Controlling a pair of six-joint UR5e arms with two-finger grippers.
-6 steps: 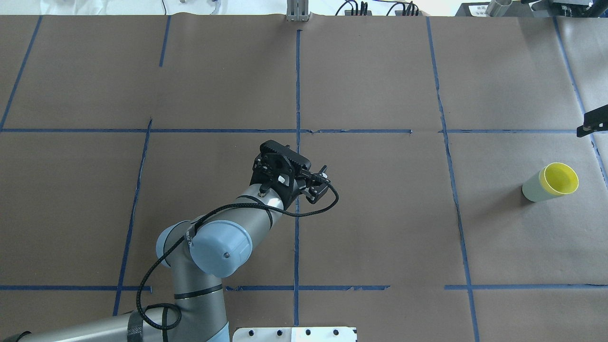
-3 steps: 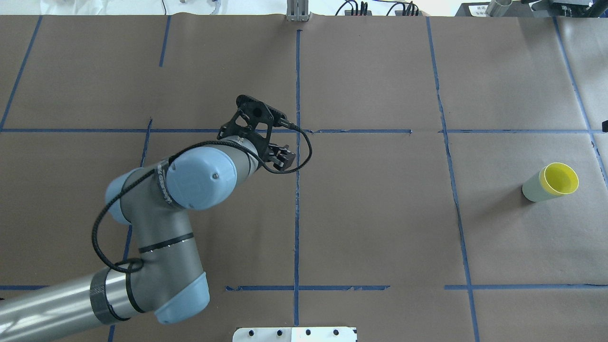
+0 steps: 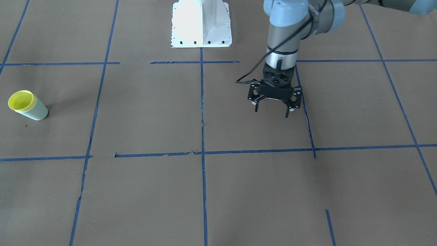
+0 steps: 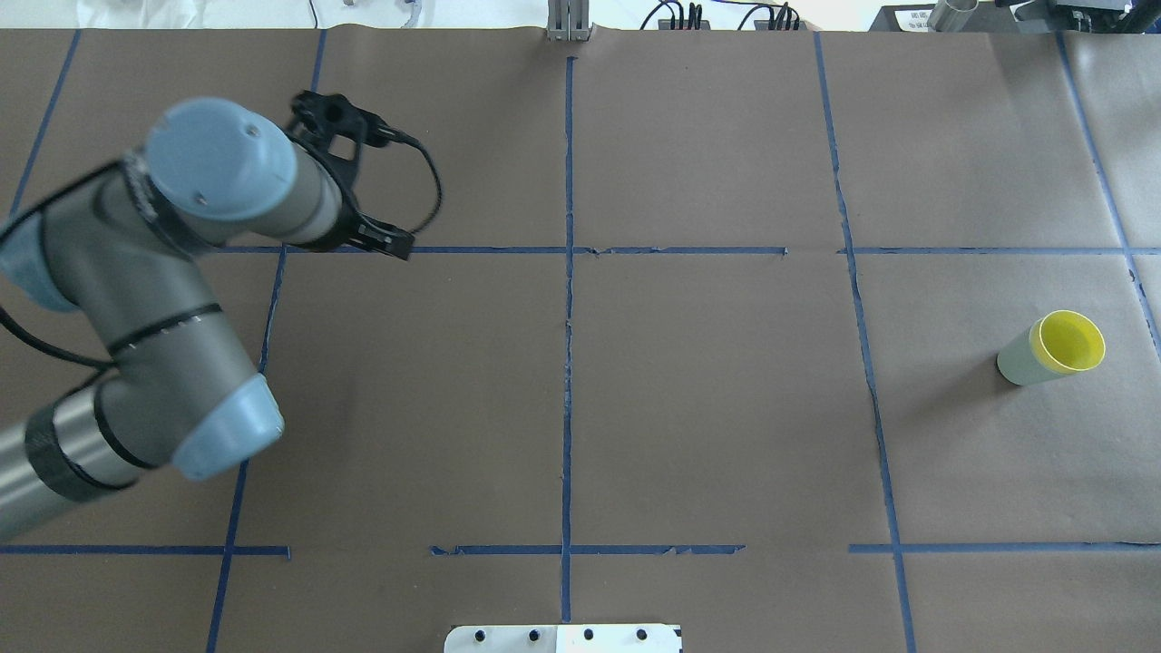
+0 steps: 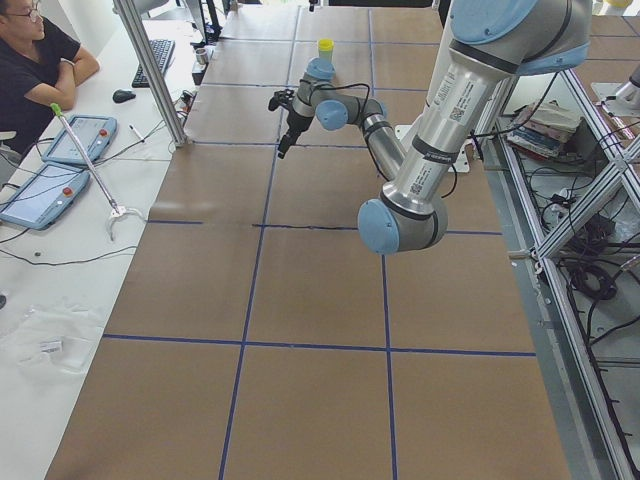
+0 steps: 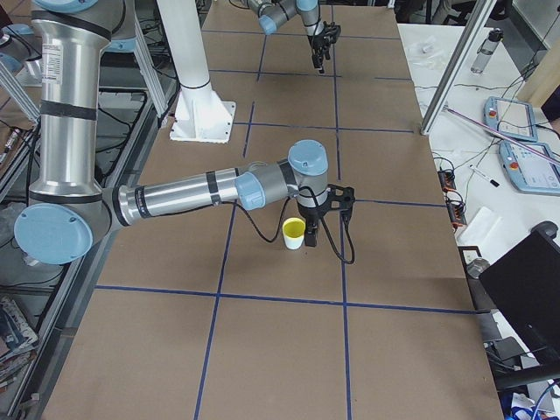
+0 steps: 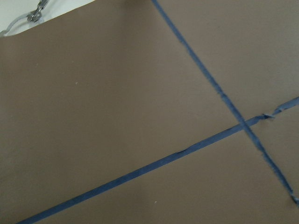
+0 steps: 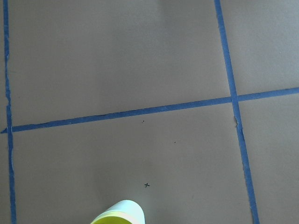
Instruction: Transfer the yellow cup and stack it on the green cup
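The yellow cup (image 4: 1071, 342) sits nested inside the green cup (image 4: 1015, 361), upright on the brown table at the right. The pair also shows at the left of the front view, yellow (image 3: 20, 100) in green (image 3: 37, 111). The stack's rim (image 8: 119, 213) shows at the bottom edge of the right wrist view. My left gripper (image 3: 271, 112) is open and empty above the table, far from the cups, at the far left in the overhead view (image 4: 361, 177). My right gripper (image 6: 321, 208) shows only in the exterior right view, just beside the cups (image 6: 295, 232). It is open.
Blue tape lines (image 4: 568, 272) grid the brown paper table. The white robot base plate (image 3: 201, 24) stands at the robot's side. An operator (image 5: 30, 50) and tablets (image 5: 75, 135) are beyond the table's far edge, next to an aluminium post (image 5: 150, 70).
My left arm has swung from the table's middle to its far left. The black tip of the right gripper has left the overhead view's right edge. The cups have not moved.
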